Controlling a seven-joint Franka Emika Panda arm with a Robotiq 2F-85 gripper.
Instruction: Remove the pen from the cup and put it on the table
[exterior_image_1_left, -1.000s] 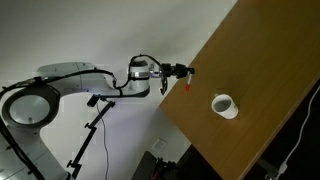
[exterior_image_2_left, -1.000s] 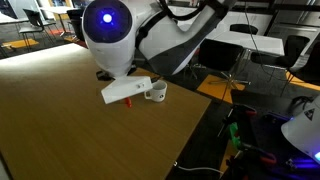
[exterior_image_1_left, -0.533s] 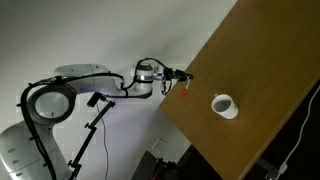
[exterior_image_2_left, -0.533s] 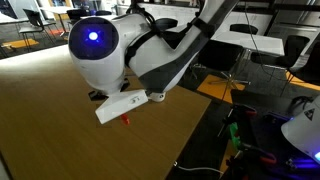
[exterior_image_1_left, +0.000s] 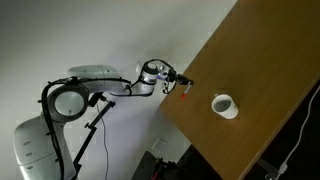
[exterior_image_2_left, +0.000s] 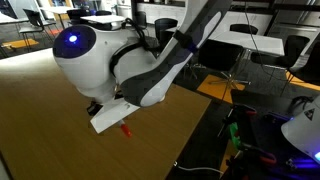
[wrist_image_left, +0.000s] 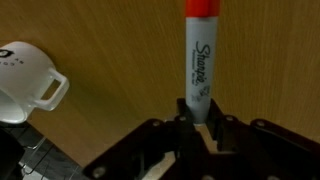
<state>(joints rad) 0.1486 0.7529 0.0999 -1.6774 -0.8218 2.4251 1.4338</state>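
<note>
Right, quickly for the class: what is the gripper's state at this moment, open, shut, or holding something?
Gripper: shut on the pen, which is clear of the cup.

- The table (wrist_image_left: 110, 35): brown wood, fine grain, smooth, low sheen.
- The pen (wrist_image_left: 201, 65): smooth plastic, pale grey barrel, red end.
- The cup (wrist_image_left: 25, 85), beside the pen: smooth, glossy white.
- The gripper (wrist_image_left: 200, 125): matt black.

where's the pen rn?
Wrist view: the pen is clamped in the gripper, red end pointing away over the table, clear of the cup at that view's left edge.
</note>
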